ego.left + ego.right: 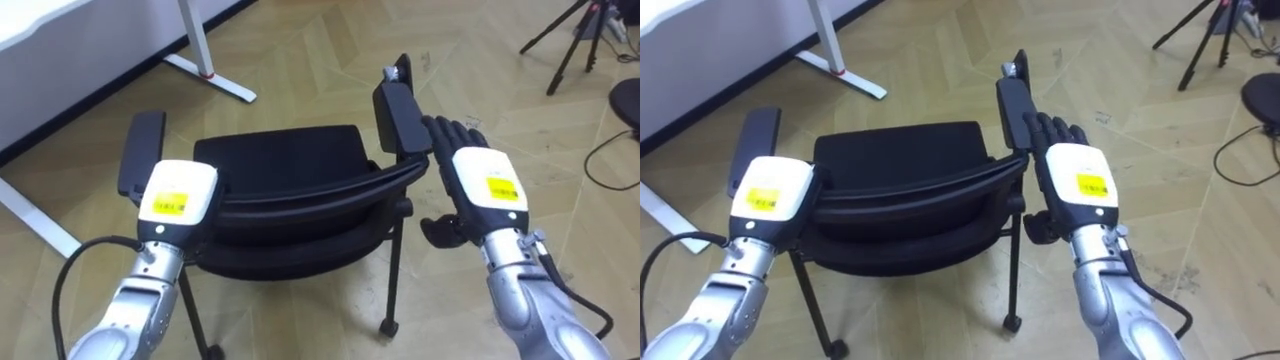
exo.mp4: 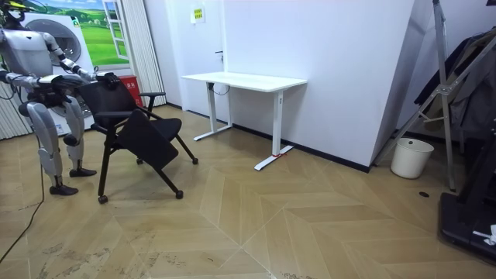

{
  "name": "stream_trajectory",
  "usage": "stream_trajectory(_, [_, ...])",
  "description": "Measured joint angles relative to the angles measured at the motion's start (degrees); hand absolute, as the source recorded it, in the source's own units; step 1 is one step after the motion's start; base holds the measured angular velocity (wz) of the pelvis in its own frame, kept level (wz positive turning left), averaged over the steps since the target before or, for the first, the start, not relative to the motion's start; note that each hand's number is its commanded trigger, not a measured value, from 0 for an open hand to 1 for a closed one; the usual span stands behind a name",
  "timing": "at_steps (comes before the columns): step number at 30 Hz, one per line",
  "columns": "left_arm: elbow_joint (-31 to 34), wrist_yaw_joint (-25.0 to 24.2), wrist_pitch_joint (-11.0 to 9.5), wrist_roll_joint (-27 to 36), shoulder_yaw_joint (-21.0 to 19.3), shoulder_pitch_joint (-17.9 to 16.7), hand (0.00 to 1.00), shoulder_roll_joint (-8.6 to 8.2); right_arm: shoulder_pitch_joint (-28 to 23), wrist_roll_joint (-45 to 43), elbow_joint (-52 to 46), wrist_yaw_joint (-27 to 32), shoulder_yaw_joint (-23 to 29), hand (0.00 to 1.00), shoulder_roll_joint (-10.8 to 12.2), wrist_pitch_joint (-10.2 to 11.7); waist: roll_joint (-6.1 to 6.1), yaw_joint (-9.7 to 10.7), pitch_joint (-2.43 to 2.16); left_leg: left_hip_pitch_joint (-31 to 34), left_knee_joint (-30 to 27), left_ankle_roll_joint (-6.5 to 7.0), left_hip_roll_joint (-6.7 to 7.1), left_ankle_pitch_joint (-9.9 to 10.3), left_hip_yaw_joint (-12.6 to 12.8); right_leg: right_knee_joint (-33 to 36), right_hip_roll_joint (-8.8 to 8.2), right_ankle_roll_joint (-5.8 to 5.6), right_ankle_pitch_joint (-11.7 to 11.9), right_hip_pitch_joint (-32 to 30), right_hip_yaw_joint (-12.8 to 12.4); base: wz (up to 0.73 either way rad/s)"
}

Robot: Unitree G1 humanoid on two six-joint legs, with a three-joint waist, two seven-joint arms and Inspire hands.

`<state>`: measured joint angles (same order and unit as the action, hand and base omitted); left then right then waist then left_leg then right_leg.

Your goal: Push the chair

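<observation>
The left hand (image 1: pixel 178 195) sits at the left end of the chair (image 1: pixel 285 190), its white back turned up over the top edge of the backrest (image 1: pixel 300 205), just beside the left armrest (image 1: pixel 143 150). What lies under it is hidden, so I cannot tell whether it grips the backrest or only rests there. The black seat (image 1: pixel 280 155) lies just beyond the backrest, between the two armrests. The chair stands on the wooden floor (image 1: pixel 330 50). Beyond its left front corner is the white foot of a desk (image 1: pixel 212 80).

At the chair's right end, the right hand (image 1: pixel 485 185) lies palm down along the outer side of the right armrest (image 1: pixel 400 112). Its dark fingers (image 1: pixel 450 130) reach straight forward and hold nothing, and the thumb (image 1: pixel 438 232) sticks out toward the chair. The fingers seem to touch the armrest, though the angle leaves that uncertain. Well off to the chair's far right stand the legs of a tripod (image 1: pixel 565 45).

In the room view the robot stands upright directly behind the chair (image 2: pixel 143 136), on the room view's left, with both arms reaching to the backrest. The white desk (image 2: pixel 244 80) stands against the wall on the chair's other side. A white bucket (image 2: pixel 411 157) sits well apart from the chair, further toward the room view's right.
</observation>
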<state>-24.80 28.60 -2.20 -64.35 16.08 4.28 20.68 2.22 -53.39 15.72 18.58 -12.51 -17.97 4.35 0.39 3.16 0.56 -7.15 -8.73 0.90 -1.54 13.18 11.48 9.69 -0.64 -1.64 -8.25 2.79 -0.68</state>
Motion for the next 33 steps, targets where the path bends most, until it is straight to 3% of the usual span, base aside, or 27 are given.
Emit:
stream_trajectory(12, [-1.26, 1.06, -0.13, 0.41, 2.5, 1.72, 1.0, 0.46, 3.76, -2.41, -1.34, 0.09, -4.73, 0.0, -1.86, 0.63, -0.89, -0.68, -0.42, -0.21, 0.04, 0.0, -0.02, 0.0, -1.31, 0.01, -0.12, 0.0, 0.0, 0.33, 1.32, 0.03])
stream_trajectory(19, [-1.24, 0.72, -0.5, 0.41, 3.51, 2.87, 1.0, 0.65, 4.84, -2.18, -3.6, 0.09, -6.33, 0.0, -2.13, 1.14, -1.61, -1.97, -0.26, -0.19, 0.07, 0.0, -0.04, 0.0, -1.48, -0.03, -0.16, 0.0, 0.0, 0.3, 1.82, 0.0])
stream_trajectory(33, [-0.63, -0.12, -0.72, 0.43, 3.8, 3.08, 1.0, 1.45, 5.17, -1.93, -5.65, -2.13, -8.36, 0.0, -2.29, 1.71, -1.96, -2.08, -0.09, 0.24, 0.08, -0.01, -0.05, -0.01, -1.47, -0.06, -0.16, 0.0, 0.0, 0.18, 1.79, 0.0])
